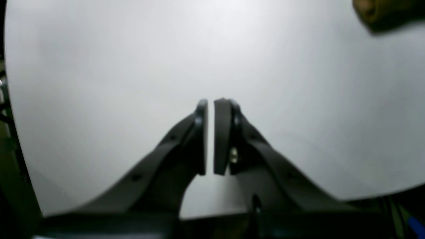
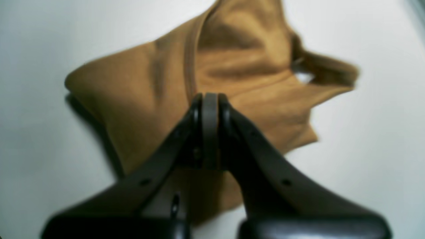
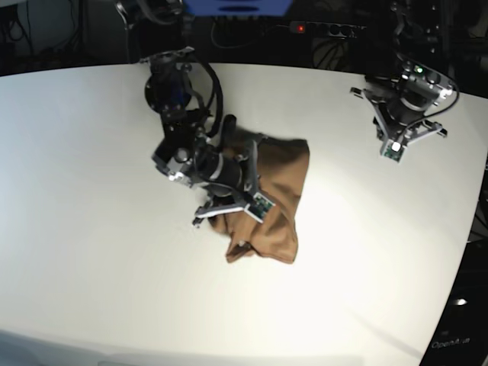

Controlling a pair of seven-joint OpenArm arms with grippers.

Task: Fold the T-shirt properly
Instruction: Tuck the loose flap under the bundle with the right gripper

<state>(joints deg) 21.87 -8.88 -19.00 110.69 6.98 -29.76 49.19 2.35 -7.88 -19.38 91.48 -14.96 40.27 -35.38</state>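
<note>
Right gripper (image 2: pixel 210 99) low over T-shirt (image 2: pixel 245 69)

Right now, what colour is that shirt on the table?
Plain tan-brown T-shirt, no print; clearest in the right wrist view.

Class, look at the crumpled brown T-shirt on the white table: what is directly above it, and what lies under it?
Above the T-shirt is the right gripper, jaws shut. Under the cloth's edges only the white table shows; anything beneath its middle is covered.
</note>
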